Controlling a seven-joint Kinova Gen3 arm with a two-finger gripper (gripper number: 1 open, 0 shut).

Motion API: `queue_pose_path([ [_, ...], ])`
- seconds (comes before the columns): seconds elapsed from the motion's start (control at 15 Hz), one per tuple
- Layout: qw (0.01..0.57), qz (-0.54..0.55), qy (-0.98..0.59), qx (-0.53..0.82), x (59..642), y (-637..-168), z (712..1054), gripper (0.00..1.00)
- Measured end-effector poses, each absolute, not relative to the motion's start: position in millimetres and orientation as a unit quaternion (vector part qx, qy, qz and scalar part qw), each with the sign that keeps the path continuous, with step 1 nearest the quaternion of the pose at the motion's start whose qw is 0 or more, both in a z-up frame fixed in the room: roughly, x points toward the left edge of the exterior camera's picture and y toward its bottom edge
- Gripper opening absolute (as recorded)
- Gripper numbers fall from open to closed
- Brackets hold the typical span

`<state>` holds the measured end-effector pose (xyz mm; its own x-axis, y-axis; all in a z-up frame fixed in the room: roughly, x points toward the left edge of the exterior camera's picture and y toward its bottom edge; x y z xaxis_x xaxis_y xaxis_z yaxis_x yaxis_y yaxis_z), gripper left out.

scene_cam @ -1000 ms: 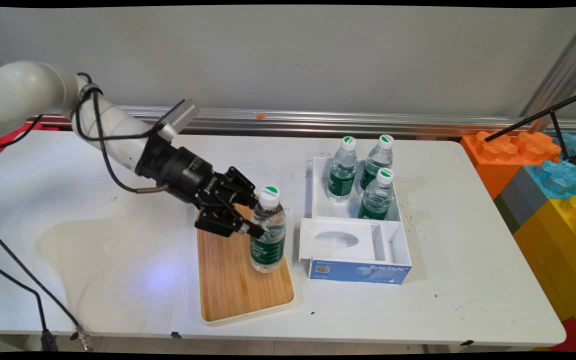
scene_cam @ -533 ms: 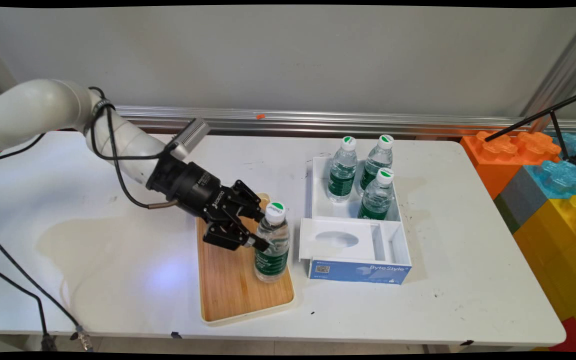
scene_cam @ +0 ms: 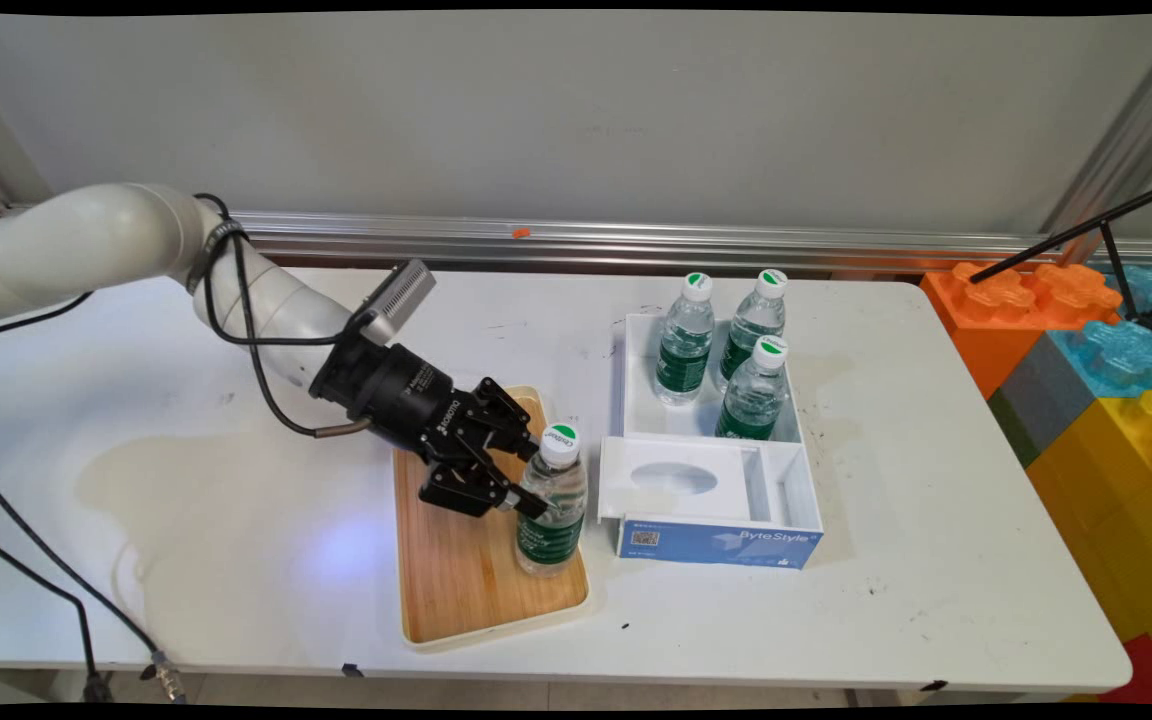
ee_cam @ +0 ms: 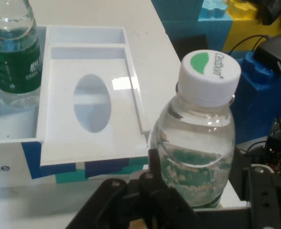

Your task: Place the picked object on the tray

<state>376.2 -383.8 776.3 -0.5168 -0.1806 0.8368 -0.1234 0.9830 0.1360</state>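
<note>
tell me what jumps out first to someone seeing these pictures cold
The black tool draws the eye first: it is clamped on a water bottle with a green label, over the right end of a wooden tray near the table's middle. Just right of it sits a white box with a blue front, with three more bottles standing in its far compartment.
</note>
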Motion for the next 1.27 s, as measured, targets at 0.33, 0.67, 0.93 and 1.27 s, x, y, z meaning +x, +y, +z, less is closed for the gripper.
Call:
queue_pose_path([
  [0.33,0.481,-0.031,-0.872,0.088,374.0,-382.3,770.0,0.0],
  [0.67,0.479,-0.033,-0.873,0.089,372.6,-381.8,764.3,0.0],
  [0.93,0.478,-0.033,-0.873,0.09,371.4,-383.0,759.5,0.0],
  [1.27,0.478,-0.033,-0.873,0.095,370.8,-384.7,754.1,1.0],
])
